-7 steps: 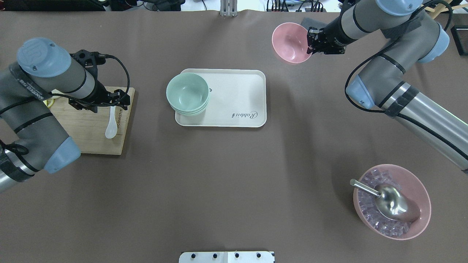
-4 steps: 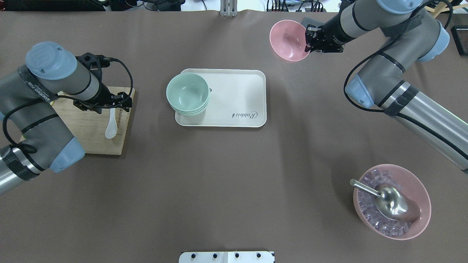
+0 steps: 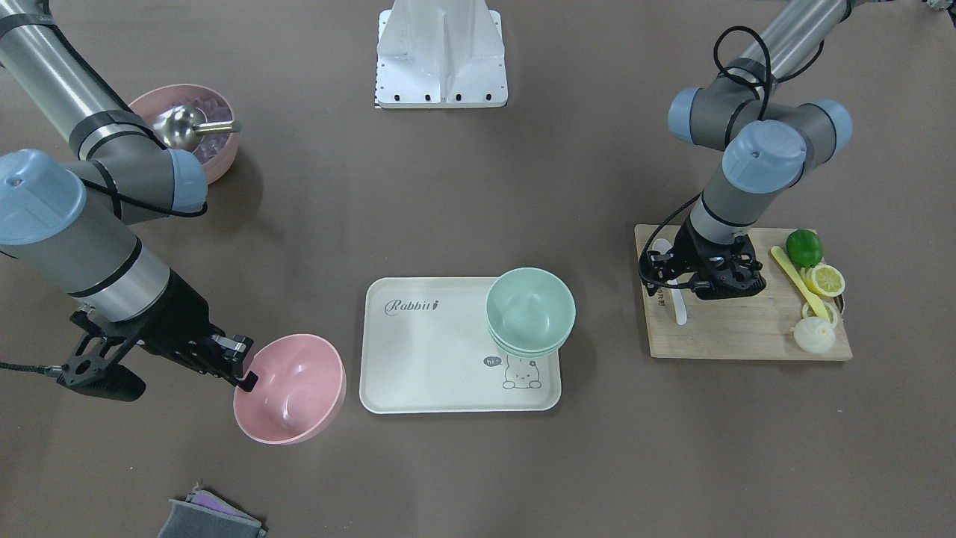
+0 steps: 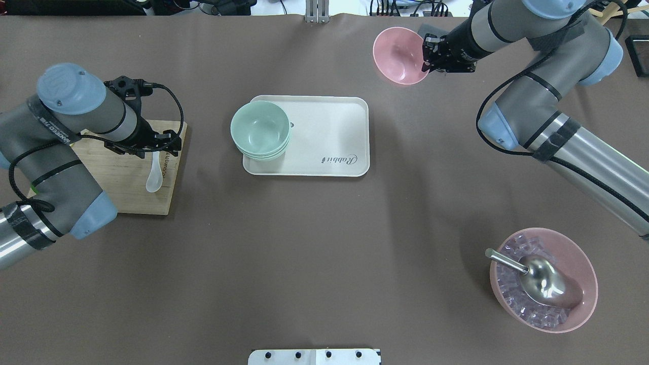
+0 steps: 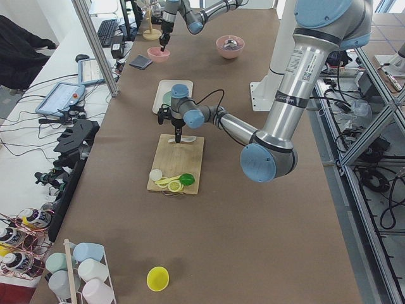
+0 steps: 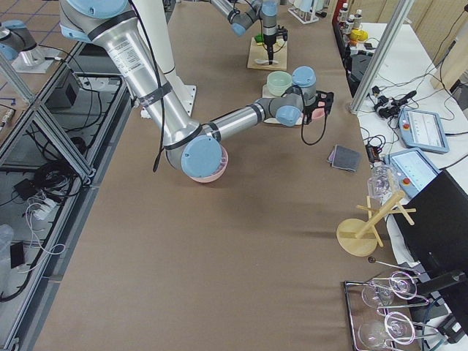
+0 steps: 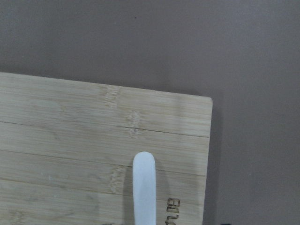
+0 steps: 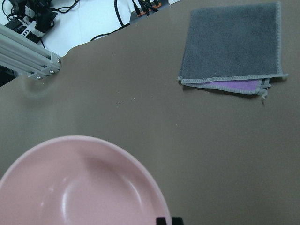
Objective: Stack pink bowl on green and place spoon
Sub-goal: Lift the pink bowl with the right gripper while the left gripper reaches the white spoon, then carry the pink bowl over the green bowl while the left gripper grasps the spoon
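Fingers (image 3: 248,383) of the right gripper (image 4: 426,55) are clamped on the rim of the pink bowl (image 4: 398,56), apparently raised, toward the tabletop's far right corner. The left gripper (image 4: 154,148) hangs over the spoon (image 4: 153,176) near the left edge; it is not yet gripped. The green bowls (image 4: 260,129) sit mid-table. Stacking and spoon placement are not yet done.

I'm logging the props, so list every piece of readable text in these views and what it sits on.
"Rabbit": script print on the cream tray.
"hi~": small speech bubble on that tray, beside a cartoon animal.
Engraving on the cutting board near its edge: too blurred and cut off to read.
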